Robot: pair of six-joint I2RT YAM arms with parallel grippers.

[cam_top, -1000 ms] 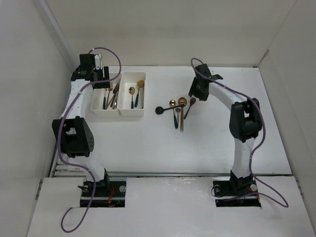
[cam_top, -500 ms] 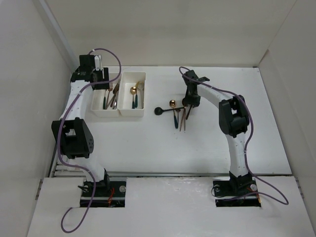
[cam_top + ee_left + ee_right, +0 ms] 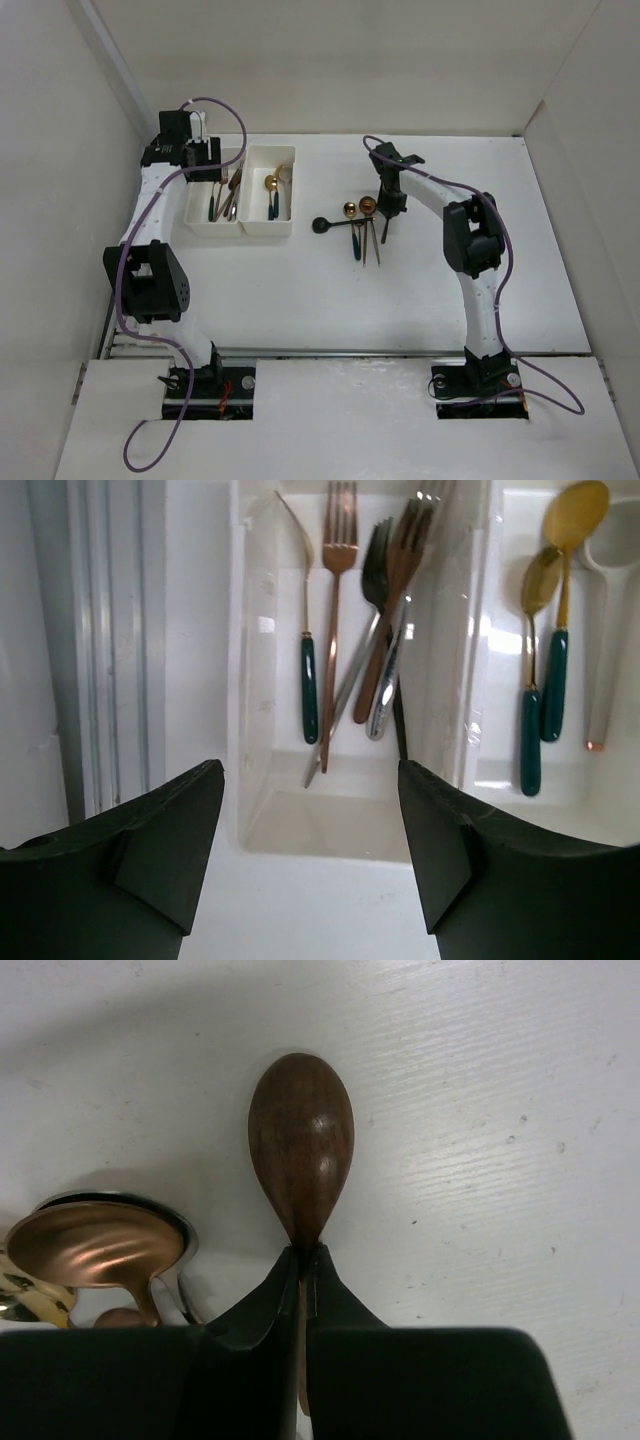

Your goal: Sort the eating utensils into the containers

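Right wrist: jaws pinching the brown spoon.

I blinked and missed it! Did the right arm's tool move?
Yes. The right tool moved down, closer to the table, and shut on the brown spoon.

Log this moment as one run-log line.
step: grasp | right gripper: shut on brown spoon lying on table | left gripper: open above fork tray
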